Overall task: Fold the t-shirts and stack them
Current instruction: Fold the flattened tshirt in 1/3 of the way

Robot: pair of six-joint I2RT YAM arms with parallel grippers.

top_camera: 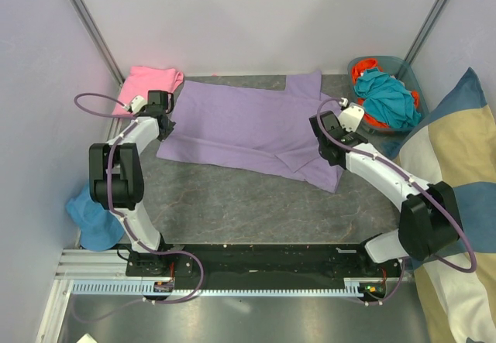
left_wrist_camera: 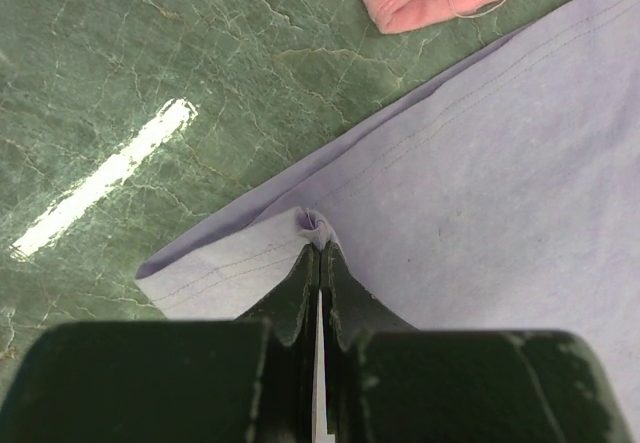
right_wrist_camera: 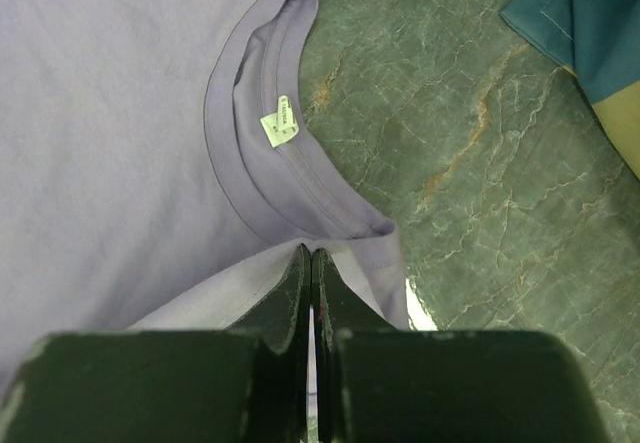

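The lavender t-shirt (top_camera: 240, 122) is spread flat across the far middle of the table (top_camera: 232, 204), hem toward the left edge and collar (right_wrist_camera: 260, 163) toward the right. The pink t-shirt (top_camera: 147, 84) lies folded in the far left corner, just beside the lavender hem.

The left gripper (left_wrist_camera: 318, 248) is clenched on a pinch of cloth at the hem corner. The right gripper (right_wrist_camera: 310, 255) is clenched on the shoulder edge just beside the collar. A small pucker of cloth is seen at the left fingertips. The cloth at the right gripper is already lifted off the table.

The step in hand is judged to be a lengthwise fold of the lavender shirt, gripped at both ends of one side. The next move would call for both ends to be carried together across the shirt evenly, so that the cloth is kept taut and the edge laid down straight. The pink shirt is already folded, and nothing is stacked.

A basket (top_camera: 395, 58) stands at the far right corner. A teal cloth (top_camera: 387, 95) and an orange cloth (top_camera: 363, 70) are heaped in it.
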